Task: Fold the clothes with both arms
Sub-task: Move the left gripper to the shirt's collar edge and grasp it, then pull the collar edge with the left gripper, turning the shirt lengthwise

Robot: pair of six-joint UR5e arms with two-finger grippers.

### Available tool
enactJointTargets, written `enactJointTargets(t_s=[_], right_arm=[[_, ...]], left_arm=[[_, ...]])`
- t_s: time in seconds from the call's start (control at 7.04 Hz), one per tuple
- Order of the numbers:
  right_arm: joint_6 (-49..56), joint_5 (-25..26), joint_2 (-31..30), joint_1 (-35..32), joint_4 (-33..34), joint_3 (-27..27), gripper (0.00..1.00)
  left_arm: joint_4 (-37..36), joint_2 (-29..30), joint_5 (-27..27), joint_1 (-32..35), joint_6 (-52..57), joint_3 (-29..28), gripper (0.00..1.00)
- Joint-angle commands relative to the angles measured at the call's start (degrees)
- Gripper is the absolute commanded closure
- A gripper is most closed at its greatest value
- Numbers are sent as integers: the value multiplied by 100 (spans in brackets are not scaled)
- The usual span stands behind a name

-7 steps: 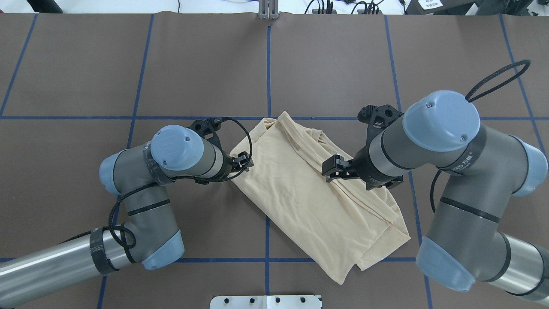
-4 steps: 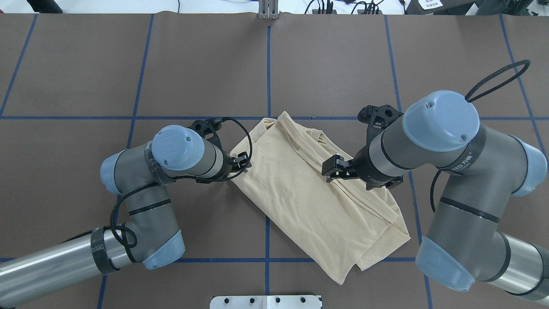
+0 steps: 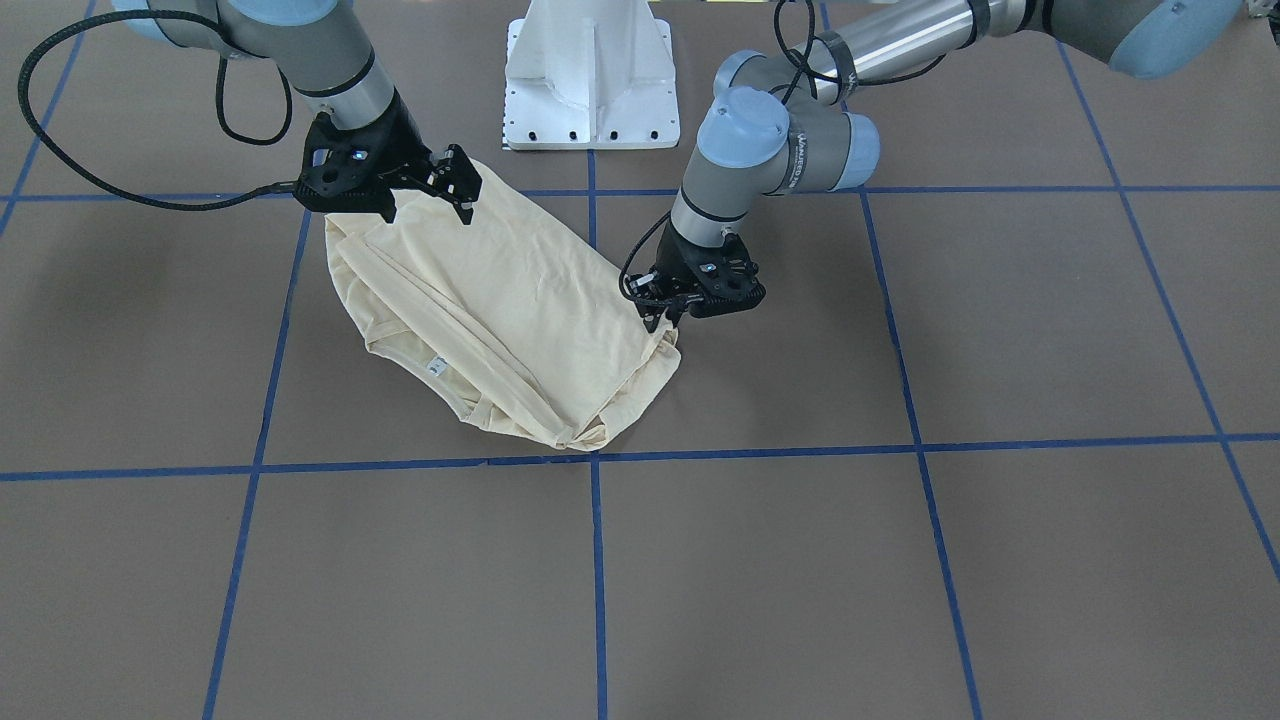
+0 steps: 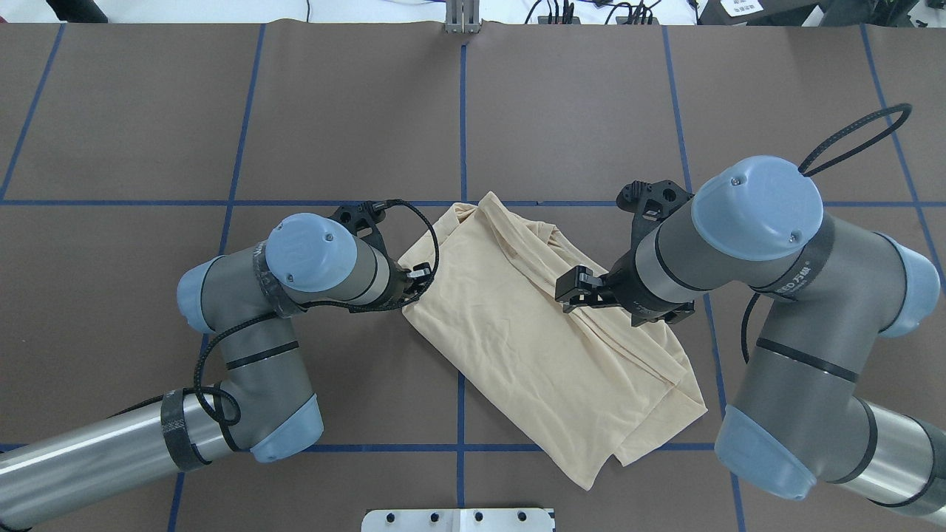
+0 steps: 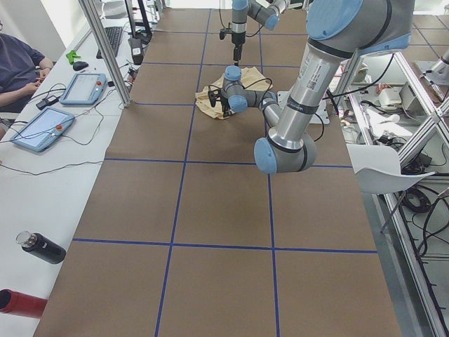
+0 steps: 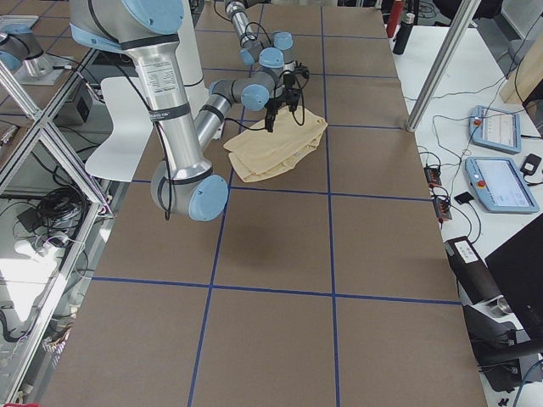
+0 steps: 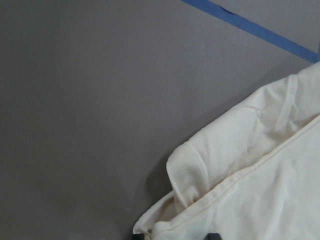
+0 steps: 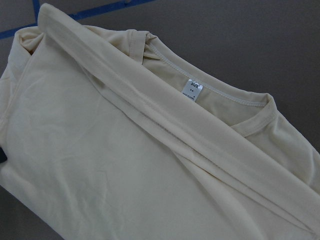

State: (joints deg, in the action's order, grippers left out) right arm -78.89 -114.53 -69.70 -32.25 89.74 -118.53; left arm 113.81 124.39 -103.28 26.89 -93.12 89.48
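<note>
The pale cream-yellow shirt (image 4: 517,332) lies folded in a slanted oblong at the table's middle, its print hidden. Its white neck label (image 8: 192,89) and a folded sleeve band show in the right wrist view. My left gripper (image 4: 416,284) is low at the shirt's left edge. In the left wrist view its two dark tips stand apart at the bottom edge, with the shirt's hem corner (image 7: 200,185) between them, and it is closing. My right gripper (image 3: 455,185) is open over the shirt's near right part, and shows there in the overhead view (image 4: 570,292). It holds nothing.
The white pedestal base (image 3: 590,70) stands just behind the shirt on the robot's side. Blue tape lines (image 4: 462,111) grid the brown table cover. Tablets (image 5: 84,88), a seated person (image 5: 17,63) and a black bottle (image 5: 42,248) are on a side bench off the table's far edge.
My left arm has shifted slightly right, bringing its gripper closer onto the shirt's left edge. The right arm and the shirt have barely moved.
</note>
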Motion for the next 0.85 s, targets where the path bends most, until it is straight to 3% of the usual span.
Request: enactJointTargets(t_s=[0.0,0.14,0.43,0.71], right_arm=[[-3,0,0,-9,0,-3,0],[-3,0,-9,-18,0,-3,0],[-3,0,-9,-53,-9,-3,0],[-3,18,-9,-123,-9,-3,0]], left_arm=[[-17,41,-8,44,-31,-27,100],[-25,103,-8,244,-31,-62,100],[-26,742,-16,762,-31,-1041,100],[1,1051,10,1141,13,-1519,100]])
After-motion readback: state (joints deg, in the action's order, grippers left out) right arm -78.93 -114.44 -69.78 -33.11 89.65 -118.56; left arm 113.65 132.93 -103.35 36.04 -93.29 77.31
